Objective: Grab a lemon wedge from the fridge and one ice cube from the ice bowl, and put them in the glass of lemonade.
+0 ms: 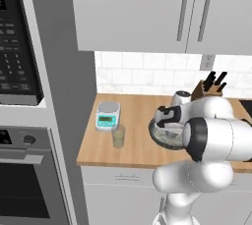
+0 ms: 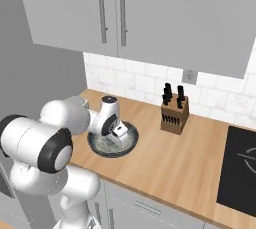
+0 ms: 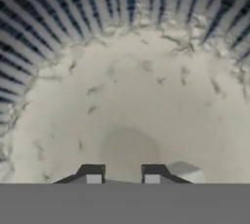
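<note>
Ice bowl [image 1: 158,138] first: in the left base view it sits on the wooden counter [image 1: 133,121], mostly behind my own white arm, with my pincer [image 1: 170,129] lowered over it from above. Just left of the bowl stands the glass of lemonade [image 1: 118,136], and just behind that glass lies a low white and teal scale [image 1: 108,116]. A knife block [image 1: 206,87] stands against the white tiled wall [image 1: 142,74] at the back, pale upper cabinets [image 1: 138,10] hang overhead, and a black oven column [image 1: 19,121] takes up the left side. In the right base view the ice bowl [image 2: 127,145] rests near the left end of the counter [image 2: 170,168], its dark rim showing around a speckled inside, and my pincer [image 2: 116,134] dips into it. The knife block [image 2: 174,112] stands well apart to the right near the wall, and a dark cooktop [image 2: 240,168] is set into the counter at the far right. In the hand view the pale speckled floor of the ice bowl [image 3: 132,96] spreads beneath me, with its ribbed dark wall above. My two finger tips [image 3: 93,173] stand a modest gap apart; a pale lump [image 3: 185,171] lies just beside the right tip, and I cannot tell whether I am pinching anything.
</note>
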